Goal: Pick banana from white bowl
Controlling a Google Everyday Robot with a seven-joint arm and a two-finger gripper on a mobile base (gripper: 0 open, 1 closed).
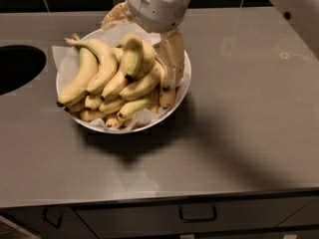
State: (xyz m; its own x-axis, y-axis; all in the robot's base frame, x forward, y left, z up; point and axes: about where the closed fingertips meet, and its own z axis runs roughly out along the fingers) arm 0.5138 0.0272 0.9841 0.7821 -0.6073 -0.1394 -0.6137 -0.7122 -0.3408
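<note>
The white bowl [182, 91] with a crinkled paper liner stands on the grey counter, heaped with several bananas. The banana [132, 55], short, plump and yellow with a dark tip, lies on top of the pile near the far side. My gripper [144, 39] hangs over the far right part of the bowl and is open. One tan finger [172, 59] reaches down just right of the banana. The other finger [114, 16] is by the far rim. The banana's upper end lies between them. The gripper body hides the far rim.
A long, strongly curved banana [97, 68] lies on the left of the pile, with small stubby ones [107, 105] below. A dark round hole [17, 66] is cut in the counter at the left. Drawer handles [198, 214] run under the front edge.
</note>
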